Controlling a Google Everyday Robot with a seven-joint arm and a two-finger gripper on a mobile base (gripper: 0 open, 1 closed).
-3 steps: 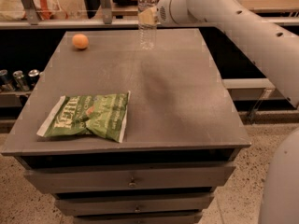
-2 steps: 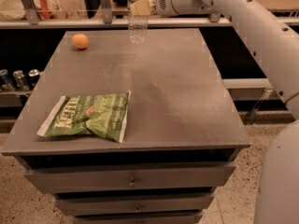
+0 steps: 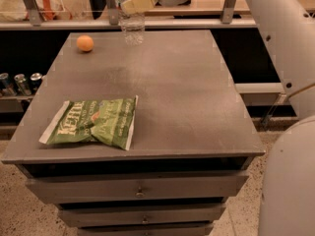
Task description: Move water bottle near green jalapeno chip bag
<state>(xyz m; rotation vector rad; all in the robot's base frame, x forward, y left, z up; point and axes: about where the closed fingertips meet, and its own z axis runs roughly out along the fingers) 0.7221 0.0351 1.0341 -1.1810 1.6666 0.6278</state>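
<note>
The water bottle is a clear ribbed bottle held at the far edge of the grey table; its top runs out of the picture. My gripper is shut on the bottle's upper part, with a pale finger across it. The bottle's base is well above the tabletop. The green jalapeno chip bag lies flat at the front left of the table, well away from the bottle.
An orange fruit sits at the far left of the table. Metal cans stand on a lower shelf to the left. A rail and shelf run behind the table. Drawers are below.
My gripper has carried the water bottle leftward along the table's far edge, and the arm has swung left with it.
</note>
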